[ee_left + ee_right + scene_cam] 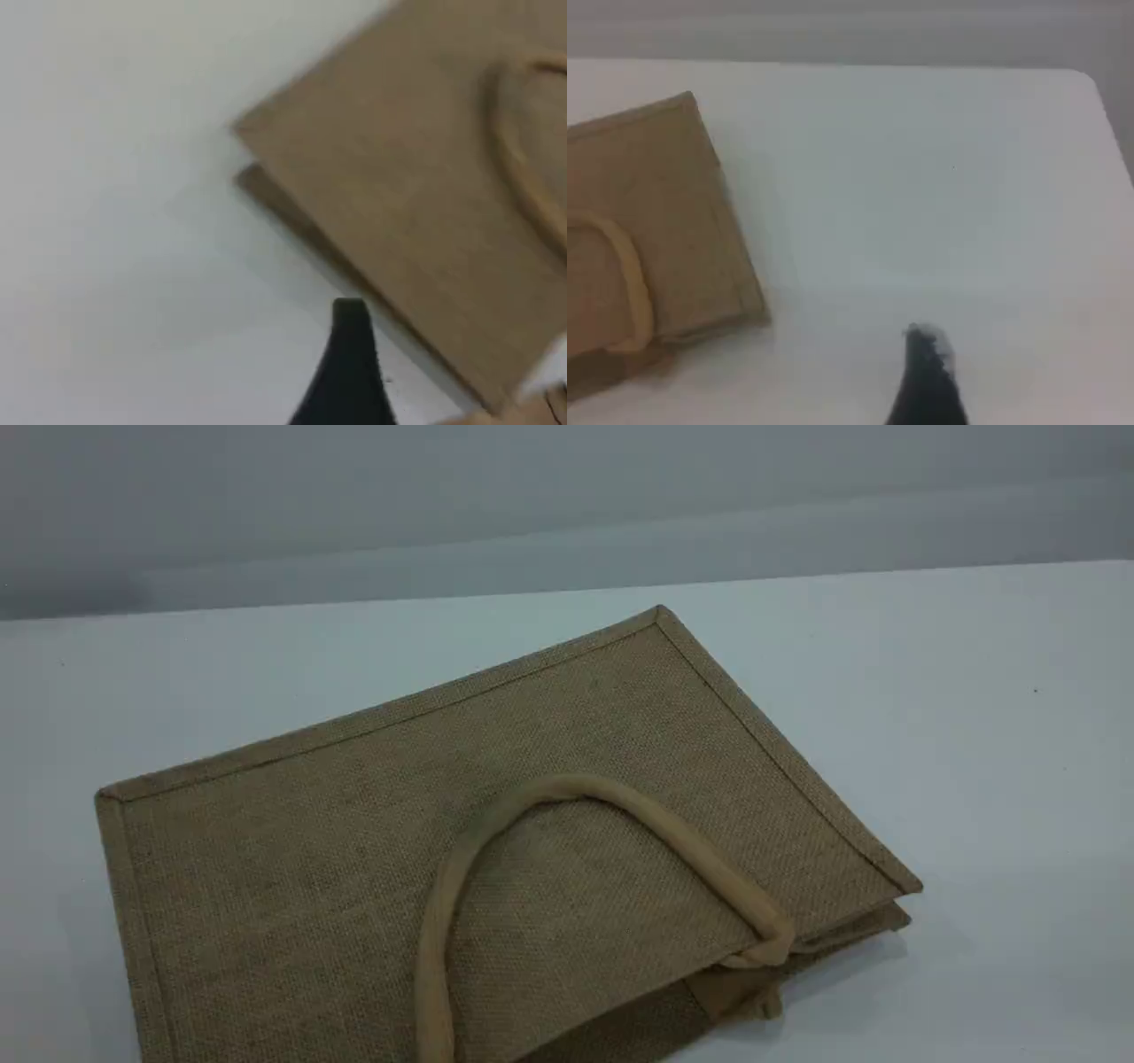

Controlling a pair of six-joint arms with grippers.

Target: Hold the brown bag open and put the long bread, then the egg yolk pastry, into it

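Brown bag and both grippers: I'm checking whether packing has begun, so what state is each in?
brown bag: lying flat on the table, mouth closed, nothing visibly in it.
handle: folded back flat on the bag's upper face, ungripped.
left gripper: open, above the table beside the bag's edge, holding nothing.
right gripper: open, over bare table, clear of the bag.

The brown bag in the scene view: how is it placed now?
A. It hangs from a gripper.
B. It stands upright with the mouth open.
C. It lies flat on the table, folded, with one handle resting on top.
C: the brown bag lies flat on the table, and its handle loops across the upper panel.
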